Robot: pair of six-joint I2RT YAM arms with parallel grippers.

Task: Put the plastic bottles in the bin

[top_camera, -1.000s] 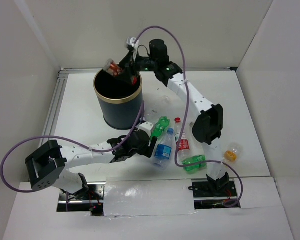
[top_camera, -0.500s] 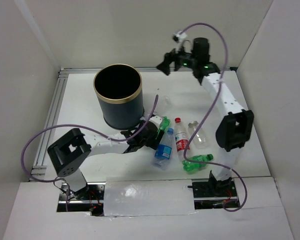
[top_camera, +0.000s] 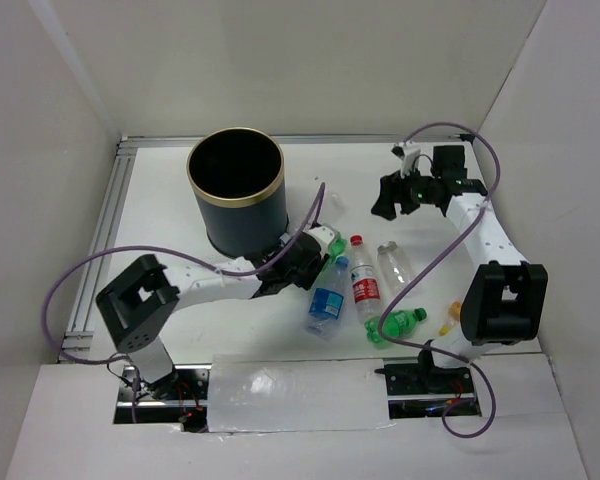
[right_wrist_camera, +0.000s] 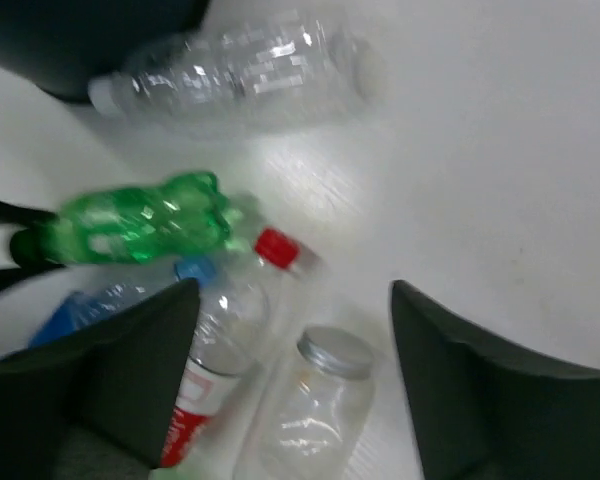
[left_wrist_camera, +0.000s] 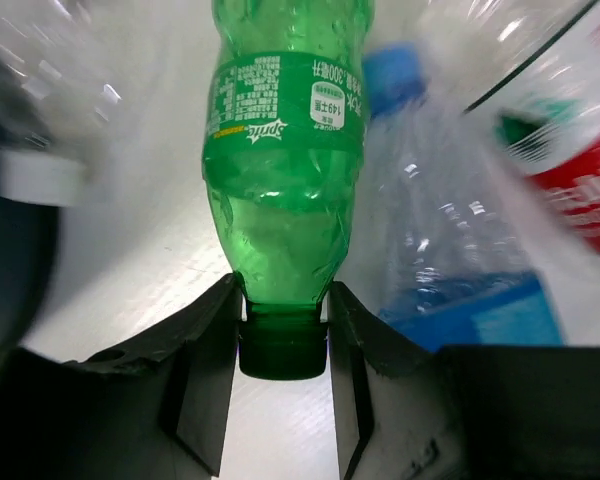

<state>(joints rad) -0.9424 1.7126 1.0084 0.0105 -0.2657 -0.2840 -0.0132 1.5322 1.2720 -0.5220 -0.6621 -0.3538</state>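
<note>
The bin (top_camera: 235, 190), dark with a gold rim, stands at the back left. My left gripper (top_camera: 313, 256) (left_wrist_camera: 285, 300) is shut on the neck of a green bottle (top_camera: 328, 243) (left_wrist_camera: 285, 180) lying beside the bin. A blue-labelled bottle (top_camera: 326, 301) (left_wrist_camera: 460, 290), a red-capped bottle (top_camera: 363, 281) (right_wrist_camera: 220, 360) and a clear silver-capped bottle (top_camera: 394, 264) (right_wrist_camera: 320, 405) lie close by. A second green bottle (top_camera: 395, 324) and an orange-yellow one (top_camera: 450, 320) lie nearer the front. My right gripper (top_camera: 385, 200) (right_wrist_camera: 293, 300) hangs open above the silver-capped bottle, holding nothing.
Another clear bottle (right_wrist_camera: 240, 75) with a white cap lies against the bin's foot. White walls enclose the table on three sides. A metal rail (top_camera: 105, 230) runs along the left edge. Purple cables loop off both arms.
My right gripper held a red-labelled bottle over the bin, let it go, then swung right and down above the table. My left gripper slid forward and closed on the green bottle's neck.
</note>
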